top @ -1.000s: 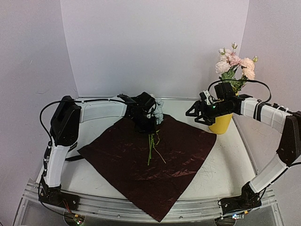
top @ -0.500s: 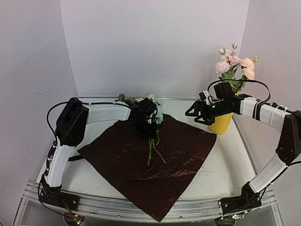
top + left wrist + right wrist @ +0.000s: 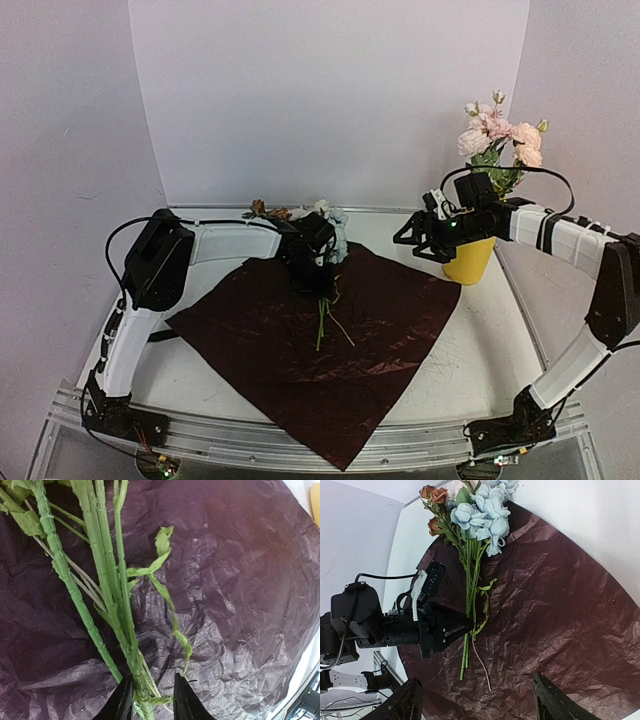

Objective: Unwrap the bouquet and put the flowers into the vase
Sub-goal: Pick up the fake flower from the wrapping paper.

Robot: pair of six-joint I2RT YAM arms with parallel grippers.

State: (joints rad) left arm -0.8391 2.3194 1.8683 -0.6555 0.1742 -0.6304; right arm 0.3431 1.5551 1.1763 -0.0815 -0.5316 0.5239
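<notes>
Flowers (image 3: 471, 565): blooms far, stems near

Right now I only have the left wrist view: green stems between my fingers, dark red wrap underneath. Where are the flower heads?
Observer: The flower heads lie at the wrap's far corner, pale and rust-orange.
Operator: Where's the vase?
Observer: The vase stands right of the wrap, pink flowers in it.
Operator: And the right arm?
Observer: The right end effector hangs open beside the vase, empty.
</notes>
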